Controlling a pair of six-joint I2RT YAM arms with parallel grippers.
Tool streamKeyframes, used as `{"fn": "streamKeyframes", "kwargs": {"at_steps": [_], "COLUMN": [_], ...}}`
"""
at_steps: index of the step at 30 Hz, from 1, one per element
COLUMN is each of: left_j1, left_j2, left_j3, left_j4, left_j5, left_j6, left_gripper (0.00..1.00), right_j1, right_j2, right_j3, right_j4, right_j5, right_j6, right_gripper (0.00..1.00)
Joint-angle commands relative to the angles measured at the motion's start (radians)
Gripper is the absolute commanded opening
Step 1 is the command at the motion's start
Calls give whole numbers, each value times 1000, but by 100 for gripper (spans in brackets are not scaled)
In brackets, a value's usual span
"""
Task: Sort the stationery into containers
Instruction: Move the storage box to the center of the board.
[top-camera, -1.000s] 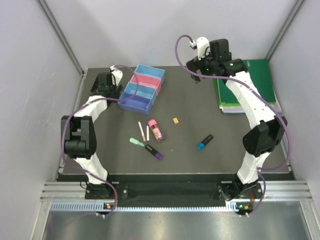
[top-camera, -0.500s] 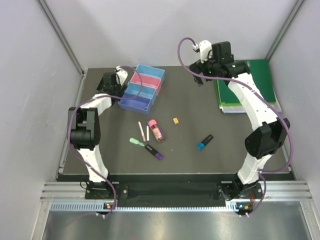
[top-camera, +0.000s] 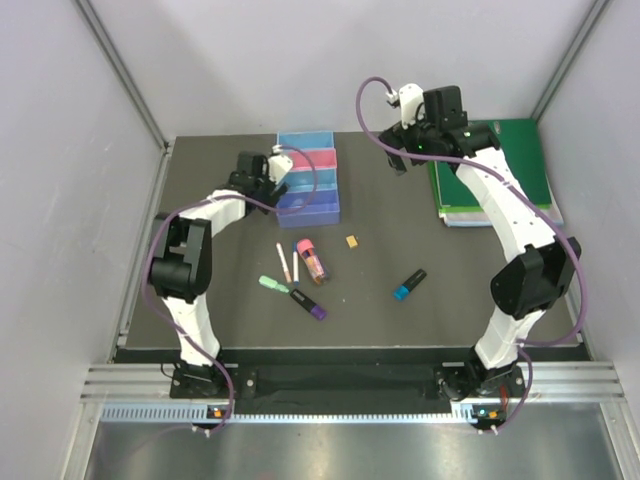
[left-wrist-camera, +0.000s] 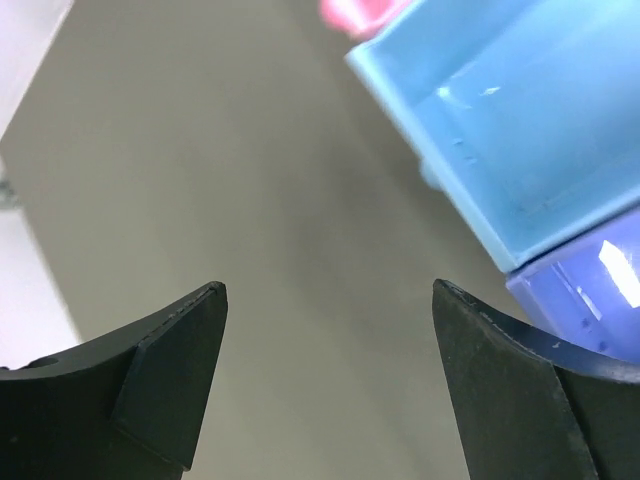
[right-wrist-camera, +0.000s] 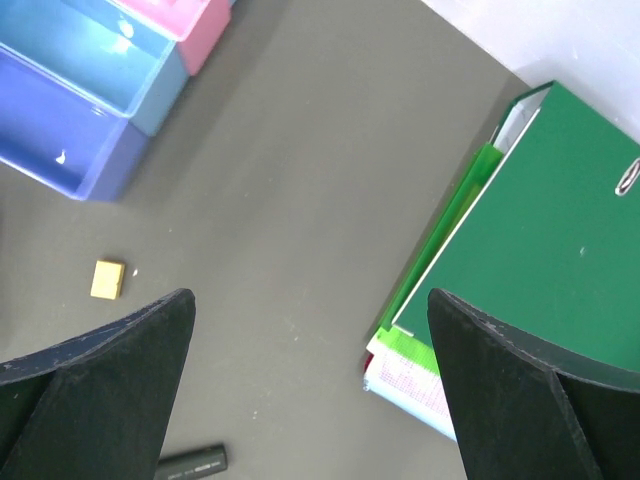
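Note:
The containers (top-camera: 308, 178) stand in a tight row at the back left: light blue, pink (top-camera: 310, 158), blue and violet-blue (top-camera: 311, 208). My left gripper (top-camera: 268, 170) is just left of them, open; its wrist view shows only bare table between the fingers (left-wrist-camera: 330, 290), with the blue bin (left-wrist-camera: 520, 130) at the right. The stationery lies mid-table: two white pens (top-camera: 288, 263), a pink marker (top-camera: 312, 258), a mint one (top-camera: 273, 284), a purple-ended marker (top-camera: 308, 304), a blue-ended marker (top-camera: 409, 284) and a tan eraser (top-camera: 352, 241). My right gripper (top-camera: 400, 155) hangs open high at the back, holding nothing (right-wrist-camera: 310, 295).
A large green ring binder (top-camera: 490, 180) lies on papers at the back right, under the right arm; in the right wrist view the binder (right-wrist-camera: 540, 230) fills the right side. Grey walls close in the table on the left, back and right.
The left gripper has swung right, and the row of containers has turned square and slid right beside it. The right gripper has barely moved.

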Motion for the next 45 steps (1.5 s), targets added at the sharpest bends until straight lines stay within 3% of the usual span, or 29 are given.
{"fn": "streamKeyframes", "kwargs": {"at_steps": [1, 13, 19, 27, 32, 37, 45], "left_j1": [-104, -316, -342, -330, -292, -242, -215], "left_j2": [4, 105, 182, -83, -172, -54, 220], "left_j3": [6, 185, 367, 144, 30, 186, 491], "left_j4": [-49, -73, -118, -61, 80, 100, 129], "left_j5": [60, 62, 11, 31, 30, -32, -69], "left_j6": [-2, -81, -136, -101, -29, -65, 5], "left_gripper": [88, 89, 88, 87, 88, 87, 87], "right_j1": [-4, -102, -161, -171, -171, -171, -173], "right_j2": [-76, -101, -110, -98, -83, -86, -95], "right_j3": [-27, -47, -56, -62, -48, -62, -85], "right_j4": [1, 15, 8, 22, 27, 22, 22], "right_j5": [4, 3, -15, -37, -46, -40, -38], "right_j6": [19, 110, 121, 127, 131, 119, 107], "right_gripper": [100, 100, 100, 100, 100, 100, 100]}}
